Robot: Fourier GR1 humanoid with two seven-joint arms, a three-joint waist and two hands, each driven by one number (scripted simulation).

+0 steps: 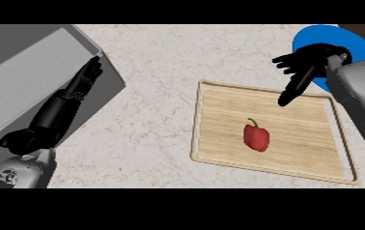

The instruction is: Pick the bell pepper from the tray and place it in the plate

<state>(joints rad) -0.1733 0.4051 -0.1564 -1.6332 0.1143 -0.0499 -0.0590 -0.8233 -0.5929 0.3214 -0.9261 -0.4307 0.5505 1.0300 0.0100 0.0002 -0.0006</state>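
Pepper [257,137] on tray [214,127], marble counter [164,60]

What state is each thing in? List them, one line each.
bell pepper: lying on the tray, untouched, stem pointing up in the view.
tray: flat on the counter, holding only the pepper.
plate: blue, beyond the tray, mostly hidden by the right hand.
right hand: open, over the plate's near edge and the tray's far edge, holding nothing.
left hand: open, fingers straight, resting at the left.

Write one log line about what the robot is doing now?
pepper: lying on tray | right hand: open, over plate | left hand: open, resting
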